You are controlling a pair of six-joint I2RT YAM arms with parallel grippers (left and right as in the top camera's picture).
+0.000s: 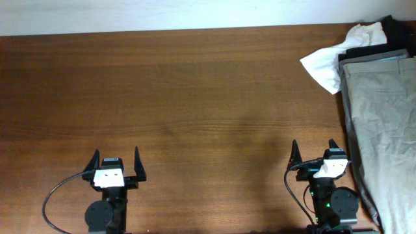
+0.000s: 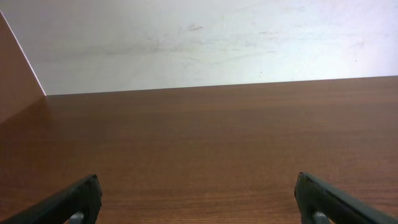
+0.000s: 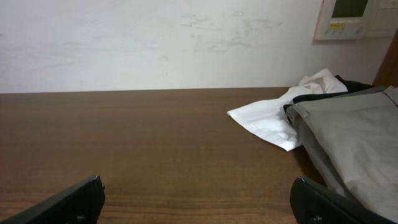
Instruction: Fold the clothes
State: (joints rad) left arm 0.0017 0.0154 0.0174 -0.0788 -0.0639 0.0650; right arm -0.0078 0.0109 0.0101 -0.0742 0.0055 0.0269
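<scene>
A pile of clothes lies along the table's right edge. A light khaki garment [image 1: 383, 123] is on top, with a white garment [image 1: 327, 65] and a black one [image 1: 380, 39] at its far end. The right wrist view shows the khaki garment [image 3: 357, 146] and the white one [image 3: 267, 121] to the right. My left gripper [image 1: 116, 158] is open and empty at the near left, seen over bare wood in its wrist view [image 2: 199, 193]. My right gripper [image 1: 316, 151] is open and empty, just left of the khaki garment; it also shows in the right wrist view [image 3: 198, 196].
The brown wooden table [image 1: 182, 91] meets a pale wall at the far edge. A white wall panel [image 3: 357, 18] hangs at the upper right of the right wrist view. A black cable [image 1: 55, 195] loops beside the left arm's base.
</scene>
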